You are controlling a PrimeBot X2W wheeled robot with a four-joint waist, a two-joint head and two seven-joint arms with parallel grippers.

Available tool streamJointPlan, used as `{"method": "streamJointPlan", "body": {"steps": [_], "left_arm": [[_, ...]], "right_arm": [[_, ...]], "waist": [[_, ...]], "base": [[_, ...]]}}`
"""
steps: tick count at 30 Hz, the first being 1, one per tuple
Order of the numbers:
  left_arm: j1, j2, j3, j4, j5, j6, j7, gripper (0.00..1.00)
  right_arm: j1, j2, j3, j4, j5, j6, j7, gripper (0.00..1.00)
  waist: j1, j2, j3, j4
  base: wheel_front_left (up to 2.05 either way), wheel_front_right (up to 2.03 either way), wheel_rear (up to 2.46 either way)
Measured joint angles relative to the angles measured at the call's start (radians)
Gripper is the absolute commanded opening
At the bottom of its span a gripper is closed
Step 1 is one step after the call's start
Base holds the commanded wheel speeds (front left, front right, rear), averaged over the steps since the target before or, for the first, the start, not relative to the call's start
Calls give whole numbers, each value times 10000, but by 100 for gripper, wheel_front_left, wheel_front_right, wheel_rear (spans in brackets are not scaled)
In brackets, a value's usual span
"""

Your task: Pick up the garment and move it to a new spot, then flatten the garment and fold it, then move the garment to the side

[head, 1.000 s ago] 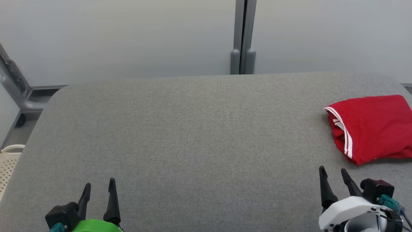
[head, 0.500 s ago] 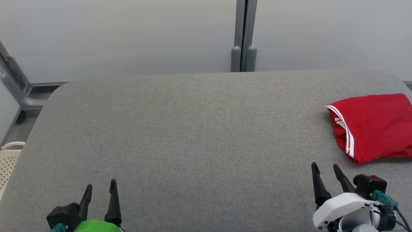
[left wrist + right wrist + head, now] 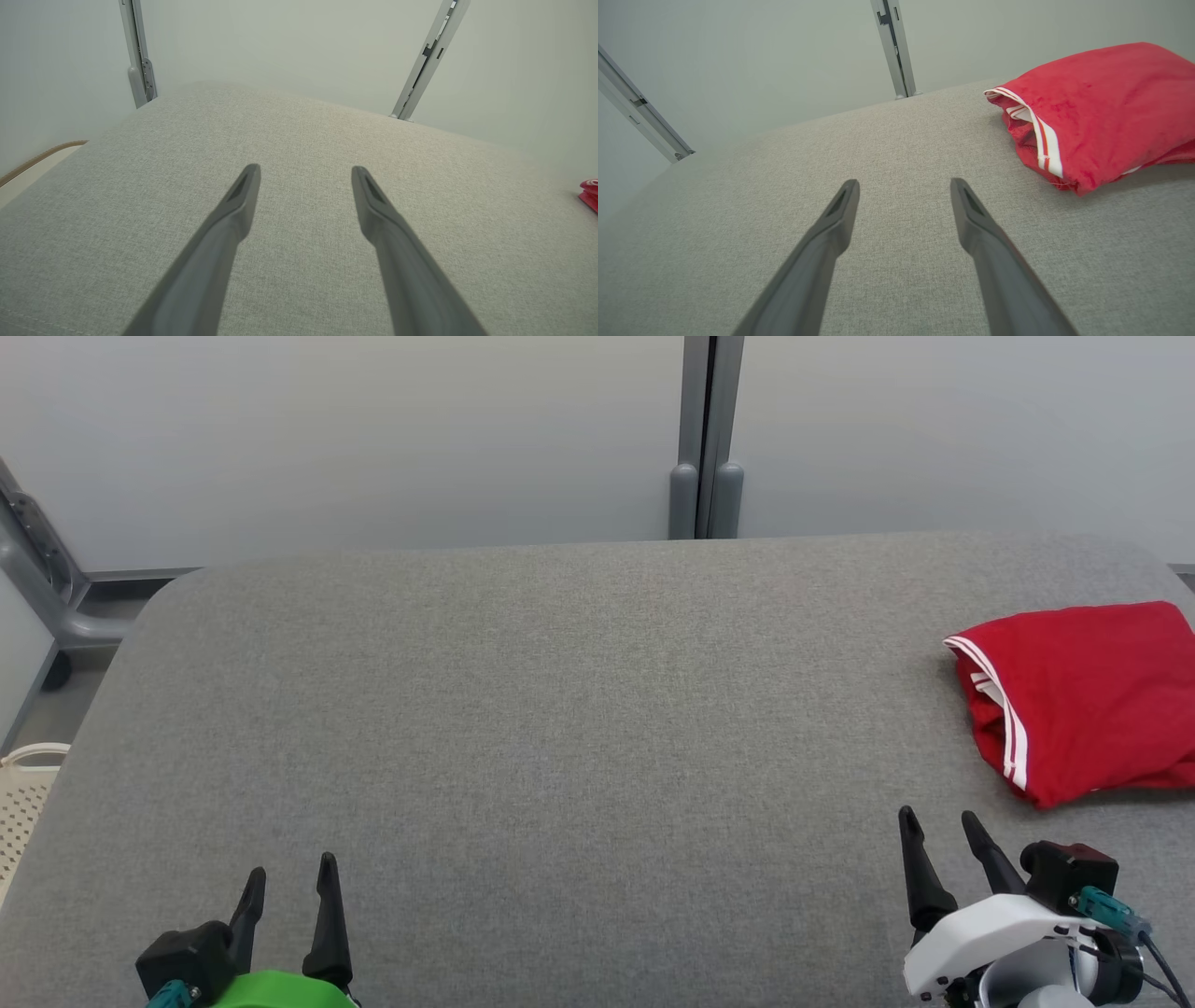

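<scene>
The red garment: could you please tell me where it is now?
In the head view the red garment lies far right on the grey table, just beyond the right gripper and apart from it.

Grey table (image 3: 560,709), white basket (image 3: 19,803) beside its left edge.

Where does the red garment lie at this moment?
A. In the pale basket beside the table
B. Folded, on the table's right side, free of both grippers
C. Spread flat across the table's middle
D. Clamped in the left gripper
B. The red garment lies folded near the right edge of the grey table, ahead of the open right gripper, which does not touch it; the left gripper is open too, far off.
</scene>
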Motion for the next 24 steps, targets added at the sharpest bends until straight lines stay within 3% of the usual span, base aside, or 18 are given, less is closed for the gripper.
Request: {"method": "streamJointPlan", "body": {"steps": [8, 9, 15, 24], "left_arm": [[-10, 40, -113, -73, 113, 119, 71, 100], [-10, 40, -119, -81, 113, 123, 71, 0], [151, -190, -247, 349, 19, 105, 148, 0], [-64, -401, 140, 650, -1204, -253, 518, 0]], "right_arm": [[-12, 2, 58, 40, 8, 0, -63, 100], [-20, 0, 54, 48, 8, 0, -67, 0], [290, 90, 25, 477, 132, 0, 19, 0], [259, 86, -171, 382, 1678, 0, 267, 0]], "waist": [[0, 0, 41, 44], [0, 0, 44, 48], [0, 0, 57, 45], [0, 0, 114, 5]], "base": [[0, 0, 0], [0, 0, 0], [0, 0, 0], [0, 0, 0]]}}
